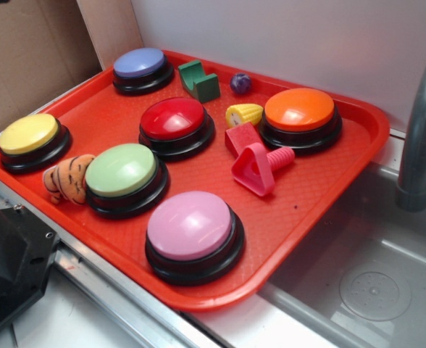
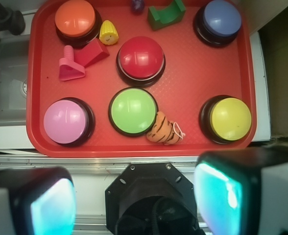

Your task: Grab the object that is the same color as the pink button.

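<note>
The hot-pink toy bolt (image 1: 260, 168) lies on its side on the red tray (image 1: 322, 181), its triangle head toward the front, touching the red square block (image 1: 240, 136). In the wrist view the bolt (image 2: 70, 66) is at the upper left. The pale pink button (image 1: 191, 226) stands at the tray's front edge; in the wrist view it (image 2: 65, 121) is at the lower left. My gripper (image 2: 136, 196) is open and empty, held high behind the tray's near edge, far from the bolt. It does not show in the exterior view.
On the tray (image 2: 183, 83) stand red (image 2: 140, 58), green (image 2: 133, 110), yellow (image 2: 229, 119), blue (image 2: 221, 18) and orange (image 2: 75, 18) buttons, with a corn toy (image 2: 108, 32), a green block (image 2: 166, 13) and a tiger plush (image 2: 162, 129). A sink (image 1: 372, 275) with a faucet (image 1: 419, 138) adjoins the tray. The black robot base (image 2: 156, 200) lies below the gripper.
</note>
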`<state>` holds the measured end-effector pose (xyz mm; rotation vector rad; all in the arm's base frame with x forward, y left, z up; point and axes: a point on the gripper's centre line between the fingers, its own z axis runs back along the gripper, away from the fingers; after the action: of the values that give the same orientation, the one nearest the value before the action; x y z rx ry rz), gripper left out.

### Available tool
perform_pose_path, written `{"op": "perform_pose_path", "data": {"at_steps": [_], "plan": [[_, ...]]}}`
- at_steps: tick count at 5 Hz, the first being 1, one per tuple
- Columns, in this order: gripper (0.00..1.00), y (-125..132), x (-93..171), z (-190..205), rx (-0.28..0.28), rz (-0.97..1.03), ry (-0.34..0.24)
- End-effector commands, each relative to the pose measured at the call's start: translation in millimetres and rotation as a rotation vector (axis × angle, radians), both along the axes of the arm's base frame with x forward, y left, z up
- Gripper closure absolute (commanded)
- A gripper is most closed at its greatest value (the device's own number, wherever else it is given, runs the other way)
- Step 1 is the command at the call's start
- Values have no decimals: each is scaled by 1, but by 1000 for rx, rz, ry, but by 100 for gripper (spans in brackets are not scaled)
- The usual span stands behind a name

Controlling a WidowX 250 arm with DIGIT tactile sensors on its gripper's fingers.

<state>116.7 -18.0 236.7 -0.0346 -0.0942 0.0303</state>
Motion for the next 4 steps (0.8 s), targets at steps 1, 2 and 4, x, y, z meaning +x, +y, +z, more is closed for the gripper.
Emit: {"op": "perform_pose_path", "data": {"at_steps": [1,2,4], "plan": [[0,0,0,0,0,0,0],[0,-5,16,-13,-5,11,-41],[0,-31,66,-49,52,117,-28]]}}
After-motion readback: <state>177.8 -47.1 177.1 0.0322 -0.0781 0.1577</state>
